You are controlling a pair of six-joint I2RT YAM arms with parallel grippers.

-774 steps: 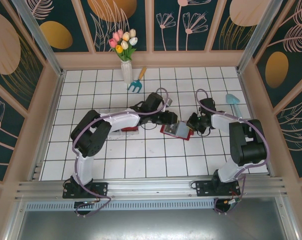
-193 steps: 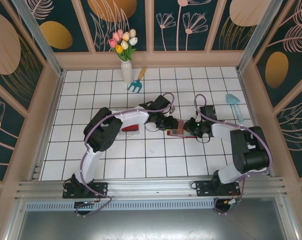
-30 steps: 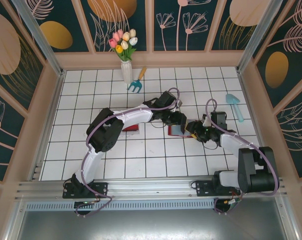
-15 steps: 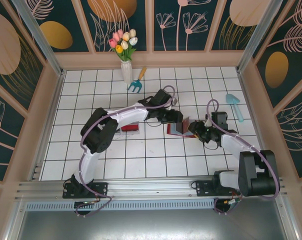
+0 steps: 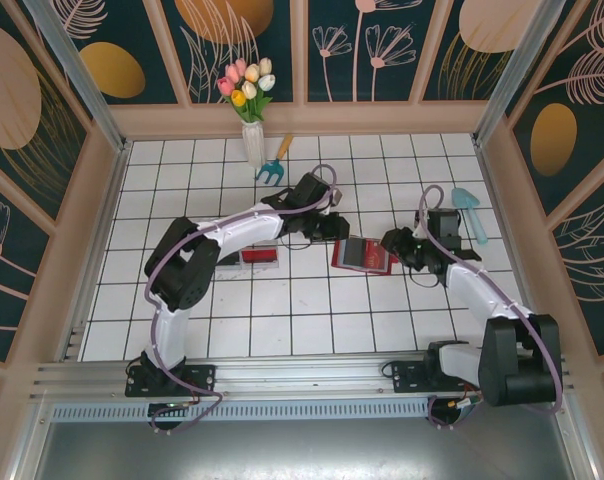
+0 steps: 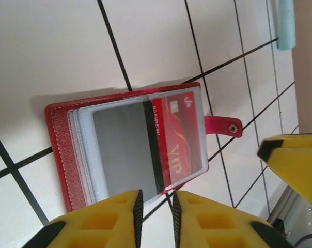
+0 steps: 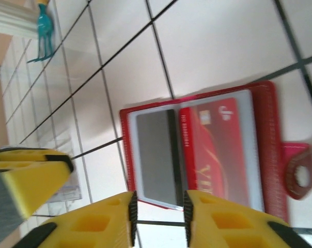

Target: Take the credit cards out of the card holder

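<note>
The card holder (image 5: 363,254) lies open and flat near the middle of the worktop (image 5: 312,320), a bit nearer the right edge than the left and far from every corner. It is spread open so the cards can be reached. A red card (image 6: 179,137) sits in a clear pocket on top, beside what looks like a grey card (image 6: 120,147), so no card is out yet. The left tool (image 5: 332,230) hangs just by the holder's left side, its yellow fingers a little apart with nothing between them. The right tool (image 5: 394,243) hangs just by the right side, near the snap tab (image 6: 223,125), its fingers apart too and holding nothing. I think one tool is there to pin the light holder down while the other pulls a card.
</note>
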